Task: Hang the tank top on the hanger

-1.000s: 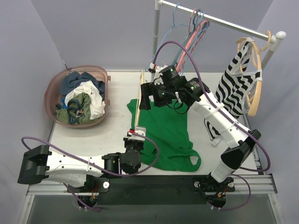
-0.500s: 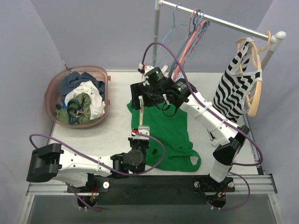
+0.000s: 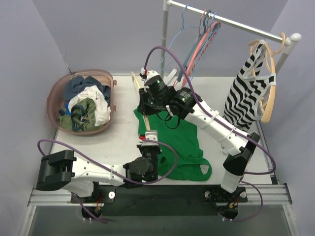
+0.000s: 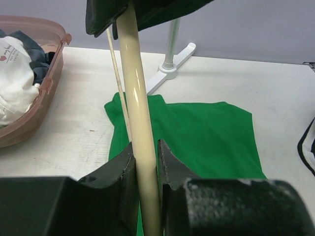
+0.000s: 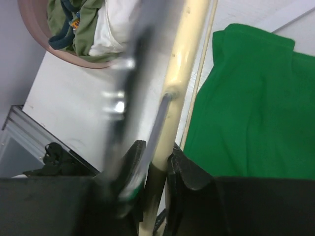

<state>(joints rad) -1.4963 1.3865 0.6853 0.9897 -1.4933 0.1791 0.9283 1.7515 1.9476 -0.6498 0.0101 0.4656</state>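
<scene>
Top external view, from the left: a pink basket (image 3: 54,93) heaped with clothes sits at the desk's (image 3: 113,137) left edge. Just right of it, near the front, my left gripper (image 3: 147,140) is clamped on the near end of the hanger (image 3: 145,123). The left wrist view confirms this: the gripper (image 4: 146,162) has its fingers pressed tight on either side of the thick cream arm of the hanger (image 4: 138,98), which runs away from it towards the back of the desk.

Farther back, my right gripper (image 3: 146,105) grips the same hanger. In the right wrist view that gripper (image 5: 158,164) is closed narrowly around the cream arm (image 5: 189,44); a blurred metal piece beside it is too smeared to identify.

The tank top (image 3: 179,142) lies flat on the desk, under and mostly to the right of the hanger. At far right, a zebra-striped top (image 3: 248,93) hangs from the rack (image 3: 231,20).
</scene>
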